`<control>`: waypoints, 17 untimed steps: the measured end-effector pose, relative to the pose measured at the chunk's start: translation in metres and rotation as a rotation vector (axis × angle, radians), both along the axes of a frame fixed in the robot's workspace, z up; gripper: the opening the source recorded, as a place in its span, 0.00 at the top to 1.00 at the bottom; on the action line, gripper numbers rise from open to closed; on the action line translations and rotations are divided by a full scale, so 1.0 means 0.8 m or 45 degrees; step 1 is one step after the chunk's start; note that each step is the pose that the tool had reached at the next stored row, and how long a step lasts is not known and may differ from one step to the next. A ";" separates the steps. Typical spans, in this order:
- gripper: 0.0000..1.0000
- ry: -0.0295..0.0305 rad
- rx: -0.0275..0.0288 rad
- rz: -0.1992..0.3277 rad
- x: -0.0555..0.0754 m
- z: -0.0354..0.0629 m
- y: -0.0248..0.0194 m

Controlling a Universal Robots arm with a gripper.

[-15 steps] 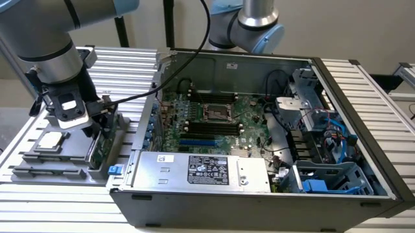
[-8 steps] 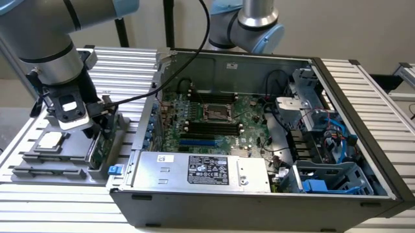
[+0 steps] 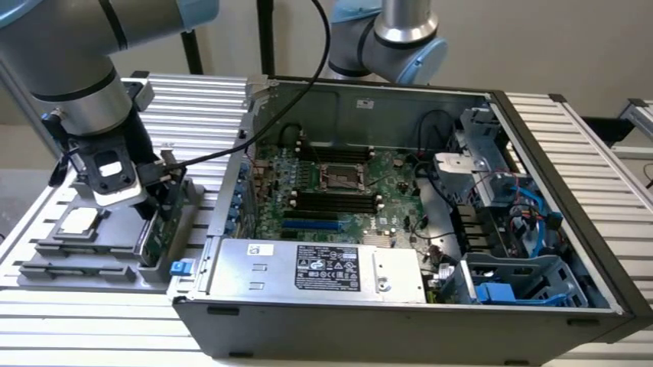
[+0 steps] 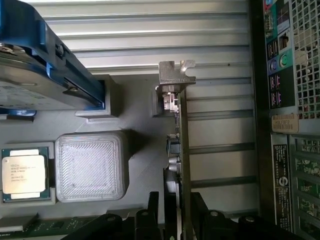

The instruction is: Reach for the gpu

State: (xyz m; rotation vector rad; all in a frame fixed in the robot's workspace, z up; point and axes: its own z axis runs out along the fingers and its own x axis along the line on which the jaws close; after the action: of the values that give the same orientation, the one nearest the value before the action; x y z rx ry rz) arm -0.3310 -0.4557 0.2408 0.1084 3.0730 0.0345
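Looks like a robotics lab or test cell to me, not anybody's office. The desk (image 3: 592, 130) is ribbed aluminium profile. An opened-up computer case (image 3: 408, 321) lies on it with the motherboard (image 3: 337, 191) bare. Beside it sits a grey fixture tray (image 3: 61, 267) with slots for loose parts. A grey robot arm (image 3: 72, 69) hangs over the tray, and a second arm (image 3: 393, 38) with blue joint caps is behind the case. Plain beige wall (image 3: 531, 46), black stand posts (image 3: 192, 46).

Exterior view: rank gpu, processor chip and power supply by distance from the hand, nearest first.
1. gpu, on edge, at the hand.
2. processor chip, on the tray, exterior view's left.
3. power supply, inside the case, exterior view's bottom centre.
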 end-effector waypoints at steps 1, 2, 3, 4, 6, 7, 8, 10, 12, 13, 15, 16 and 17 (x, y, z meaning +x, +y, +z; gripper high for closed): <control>0.61 -0.0004 -0.0002 0.000 0.000 0.000 0.0000; 0.61 -0.0006 -0.0003 0.000 0.000 0.000 0.0001; 0.64 -0.0008 -0.0004 0.000 0.000 0.000 0.0001; 0.64 -0.0008 -0.0004 0.000 0.000 0.000 0.0002; 0.71 -0.0008 -0.0005 0.000 0.000 0.000 0.0003; 0.71 -0.0008 -0.0005 0.000 0.000 0.000 0.0003; 0.71 -0.0007 -0.0005 0.000 0.000 0.000 0.0003; 0.73 -0.0006 -0.0007 0.000 0.000 0.000 0.0003; 0.74 -0.0006 -0.0007 0.000 0.000 0.000 0.0003; 0.74 -0.0006 -0.0007 0.000 0.000 0.000 0.0003; 0.74 -0.0007 -0.0006 0.000 0.000 0.000 0.0003; 0.74 -0.0004 -0.0003 0.000 0.000 0.000 0.0003; 0.74 0.0003 0.0004 0.000 0.000 0.000 0.0000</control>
State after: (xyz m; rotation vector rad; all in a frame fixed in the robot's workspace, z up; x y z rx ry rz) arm -0.3310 -0.4557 0.2407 0.1083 3.0733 0.0349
